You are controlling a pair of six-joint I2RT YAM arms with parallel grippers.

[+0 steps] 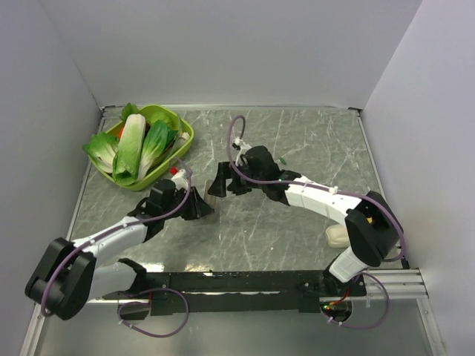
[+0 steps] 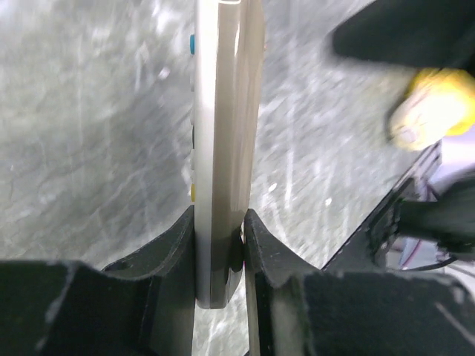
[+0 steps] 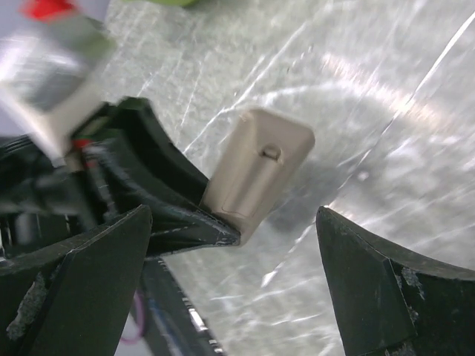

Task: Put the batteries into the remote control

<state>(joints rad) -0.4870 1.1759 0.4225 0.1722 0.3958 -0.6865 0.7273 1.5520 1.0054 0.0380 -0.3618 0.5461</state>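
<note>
The remote control (image 2: 223,148) is clamped edge-on in L gripper (image 2: 220,231), off the table (image 1: 297,133), left of centre. Its beige back w/ cover latch faces R gripper (image 3: 234,222), 2 jaws gaping, empty. Risk: an off-axis push from R pivots the remote in that narrow pinch & it slips.

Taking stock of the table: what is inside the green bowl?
Leafy vegetables with white stalks fill the green bowl and stick out over its rim. An orange-red item and a whitish bulb also show among them, and the leaves cover the bowl's bottom.
</note>
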